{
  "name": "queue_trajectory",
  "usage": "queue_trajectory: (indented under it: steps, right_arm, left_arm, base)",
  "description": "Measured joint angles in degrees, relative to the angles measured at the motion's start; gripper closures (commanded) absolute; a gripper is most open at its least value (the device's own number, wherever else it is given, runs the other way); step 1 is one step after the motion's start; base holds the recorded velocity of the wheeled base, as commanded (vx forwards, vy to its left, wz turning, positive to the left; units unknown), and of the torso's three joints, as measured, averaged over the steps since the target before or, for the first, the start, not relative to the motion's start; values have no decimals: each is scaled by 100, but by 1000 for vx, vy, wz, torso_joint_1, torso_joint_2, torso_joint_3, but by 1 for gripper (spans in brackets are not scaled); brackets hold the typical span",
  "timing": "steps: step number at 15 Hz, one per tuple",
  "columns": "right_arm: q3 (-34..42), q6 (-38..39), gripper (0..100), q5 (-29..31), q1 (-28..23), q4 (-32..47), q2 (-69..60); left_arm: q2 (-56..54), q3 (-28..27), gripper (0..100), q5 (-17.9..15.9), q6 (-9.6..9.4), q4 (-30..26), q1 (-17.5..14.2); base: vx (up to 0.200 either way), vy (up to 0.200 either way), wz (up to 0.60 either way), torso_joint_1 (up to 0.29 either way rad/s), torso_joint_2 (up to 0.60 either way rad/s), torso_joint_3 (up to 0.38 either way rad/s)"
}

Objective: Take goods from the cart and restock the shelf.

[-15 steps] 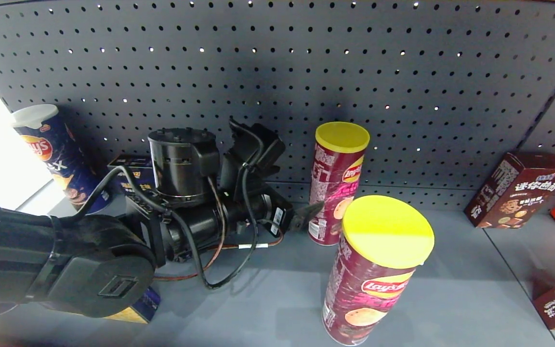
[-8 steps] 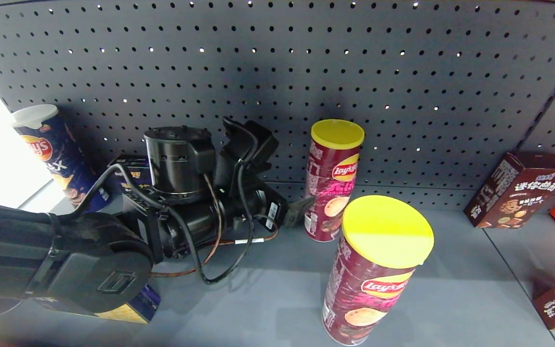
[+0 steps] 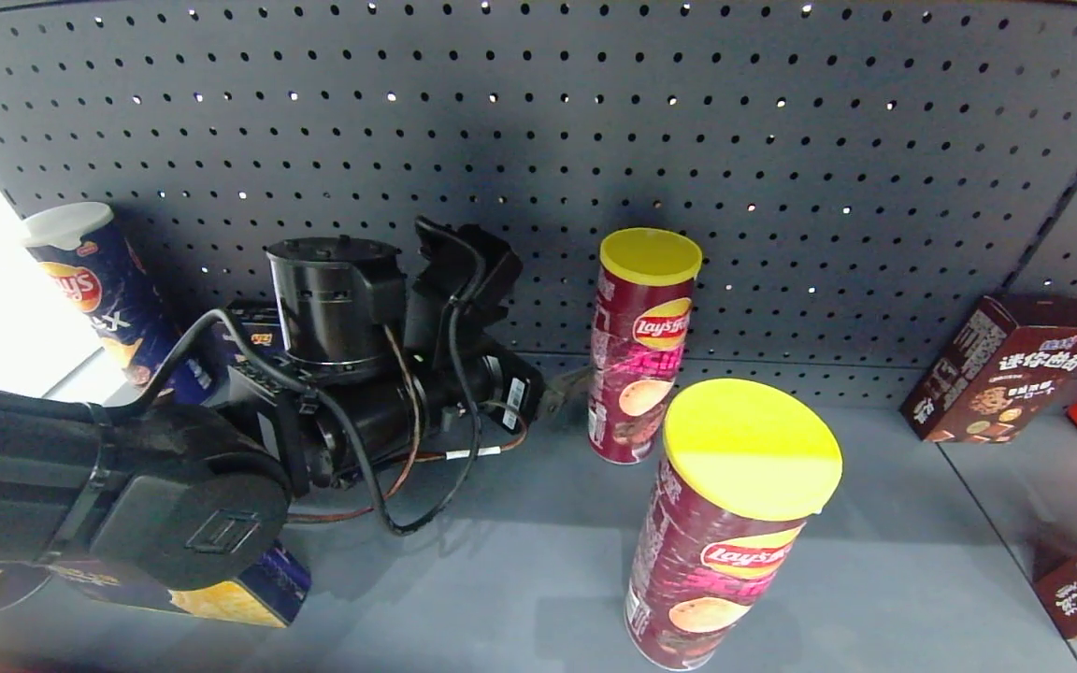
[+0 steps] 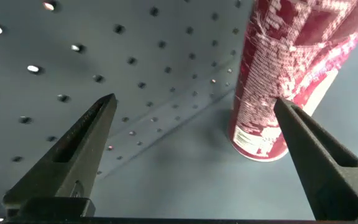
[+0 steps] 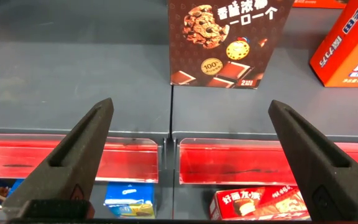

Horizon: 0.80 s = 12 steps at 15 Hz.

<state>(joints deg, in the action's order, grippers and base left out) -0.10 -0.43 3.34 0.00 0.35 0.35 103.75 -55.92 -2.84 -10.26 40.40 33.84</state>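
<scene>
Before the rear can (image 3: 643, 355) — a nearer can (image 3: 735, 533); brown box (image 3: 1006, 379) right.

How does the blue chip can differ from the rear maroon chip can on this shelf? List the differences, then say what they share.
The blue chip can has a white lid; the rear maroon chip can has a yellow one. The blue chip can stands at the far left of the shelf; the rear maroon chip can stands near the middle, just ahead of the open left pincer. Both are tall tubes standing upright close to the pegboard.
</scene>
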Motion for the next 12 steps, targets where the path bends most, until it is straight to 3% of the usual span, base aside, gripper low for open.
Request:
queue_trajectory:
  steps: [8,12]
  right_arm:
    - [0,0,0,0,0,0,0]
    - [0,-1,0,-1,0,0,0]
  left_arm:
    - [-222,223,0,-41,-16,-15,168]
    - [-100,71,0,-16,-11,-22,177]
  base:
    - [0,0,0,0,0,0]
    - [0,0,0,0,0,0]
